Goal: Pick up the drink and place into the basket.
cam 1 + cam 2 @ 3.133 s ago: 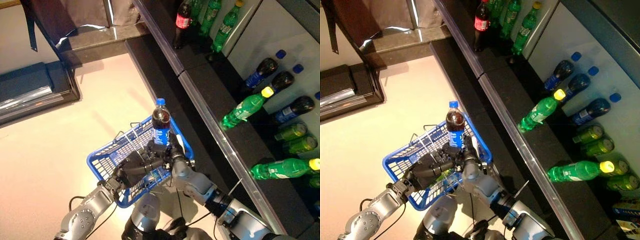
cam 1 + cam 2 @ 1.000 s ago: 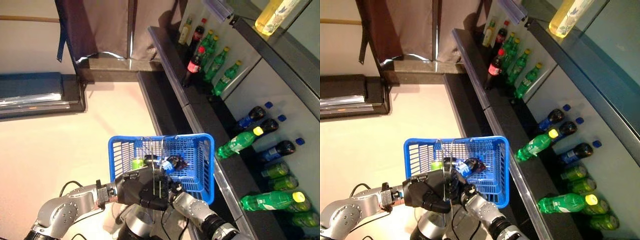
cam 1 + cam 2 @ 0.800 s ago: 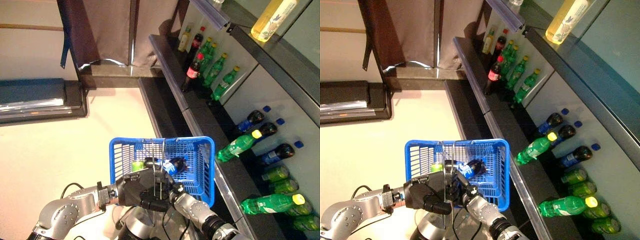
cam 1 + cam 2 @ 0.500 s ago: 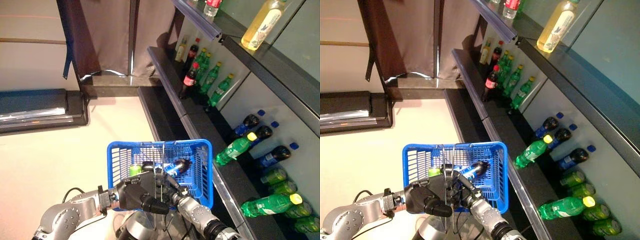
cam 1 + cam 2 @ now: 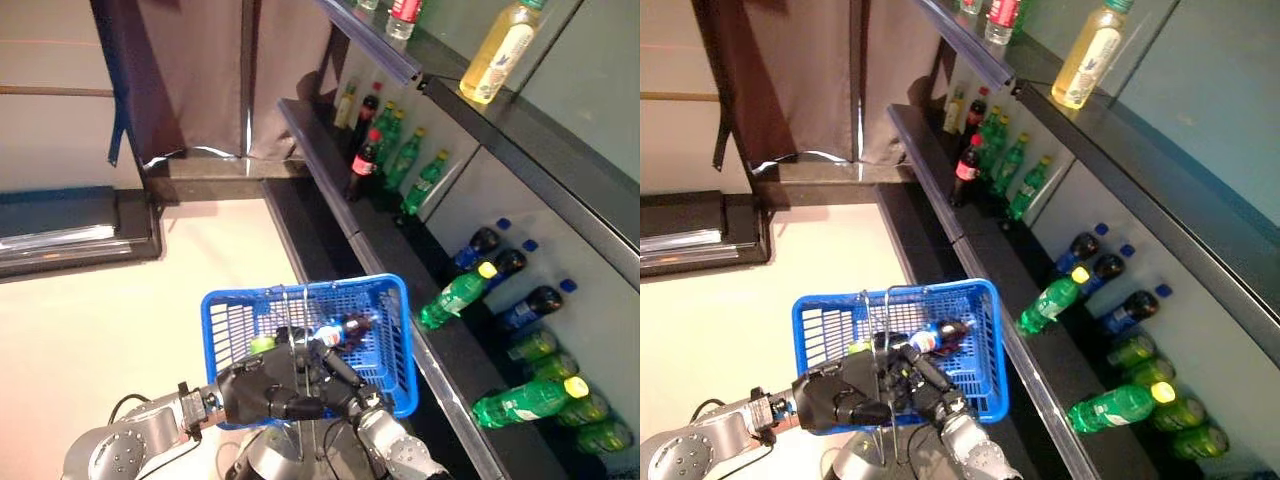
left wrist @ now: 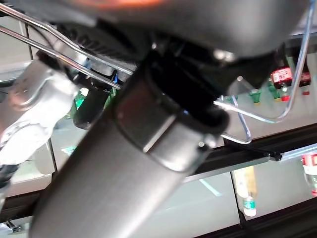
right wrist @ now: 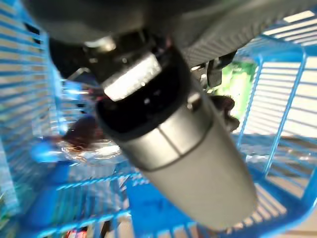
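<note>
One blue basket sits low in the centre of the head views, carried above the pale floor. The left hand comes in from the lower left with its fingers curled round the basket's wire handles. The drink, a dark cola bottle with a blue label, lies on its side inside the basket, toward its right half, with a green item near the basket's left part. The right hand reaches up from the bottom edge into the basket just below the drink; its fingers stand apart and do not grip the bottle. Along the right of the frame run dark shelves with green bottles, dark bottles and, at the upper right, a pale yellow bottle.
</note>
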